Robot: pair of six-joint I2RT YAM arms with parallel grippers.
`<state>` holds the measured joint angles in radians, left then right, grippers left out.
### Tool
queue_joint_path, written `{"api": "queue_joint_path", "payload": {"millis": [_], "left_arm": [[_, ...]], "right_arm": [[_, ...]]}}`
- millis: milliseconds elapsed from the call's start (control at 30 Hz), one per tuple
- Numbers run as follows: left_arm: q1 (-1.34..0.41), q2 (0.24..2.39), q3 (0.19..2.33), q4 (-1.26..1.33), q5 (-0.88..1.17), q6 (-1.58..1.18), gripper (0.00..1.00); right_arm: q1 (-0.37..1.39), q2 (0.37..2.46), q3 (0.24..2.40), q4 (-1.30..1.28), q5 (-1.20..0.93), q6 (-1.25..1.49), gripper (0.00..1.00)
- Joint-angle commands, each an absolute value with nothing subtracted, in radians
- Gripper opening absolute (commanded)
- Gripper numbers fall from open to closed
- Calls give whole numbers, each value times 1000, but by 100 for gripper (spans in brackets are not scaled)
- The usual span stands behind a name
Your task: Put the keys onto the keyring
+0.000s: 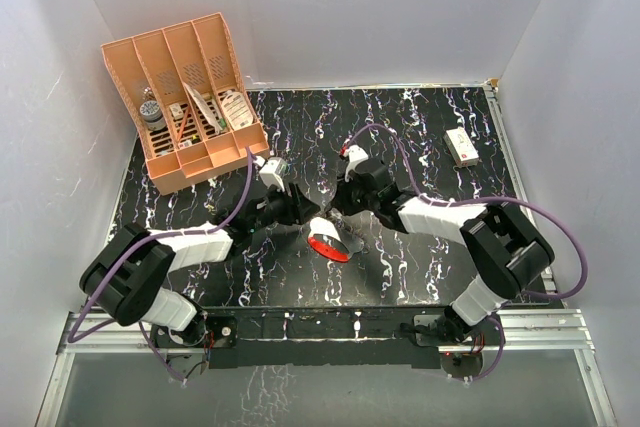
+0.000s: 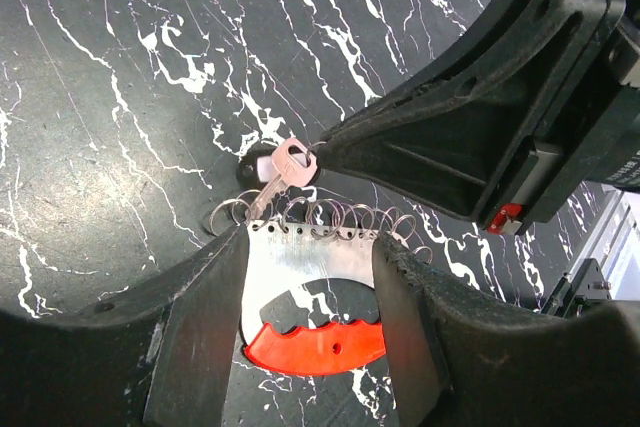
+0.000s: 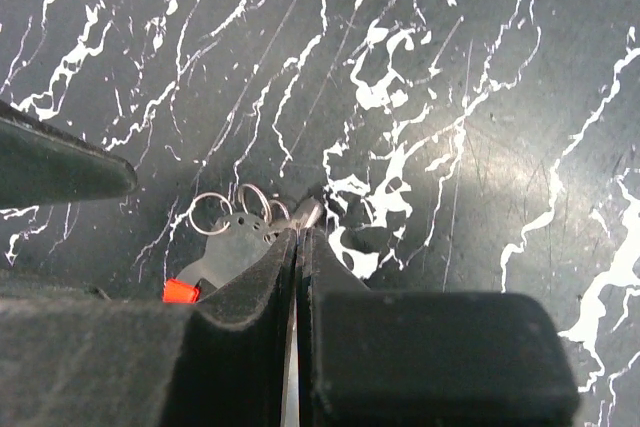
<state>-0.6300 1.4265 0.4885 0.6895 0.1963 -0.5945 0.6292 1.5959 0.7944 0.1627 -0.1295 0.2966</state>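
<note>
Right jaws: pressed together, pinching the key (image 2: 288, 162) by its head.
Left jaws: part spread, clamping the keyring (image 2: 310, 272) plate on both sides, red crescent toward the wrist.
Key to ring: blade slants toward the left jaws, its tip at the small rings (image 2: 330, 217) on the plate's far edge; threaded or not, cannot tell.
Nearer arm: right carries the key; left steadies.
Counter (image 1: 380, 267): black, white-veined.
Room: white walls; orange rack (image 1: 185, 97) and white box (image 1: 461, 145) well apart.
</note>
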Motion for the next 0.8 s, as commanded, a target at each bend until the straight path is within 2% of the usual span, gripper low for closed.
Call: {"api": "queue_joint_path", "payload": {"millis": [0,767], "left_arm": [[-624,1443,488,735,227,-599,51],[-624,1505,472,782,269,-610,51]], "right_arm": [[633,1526,754,228,-118,317,0],[642,1509,674,261,-118,345,0]]}}
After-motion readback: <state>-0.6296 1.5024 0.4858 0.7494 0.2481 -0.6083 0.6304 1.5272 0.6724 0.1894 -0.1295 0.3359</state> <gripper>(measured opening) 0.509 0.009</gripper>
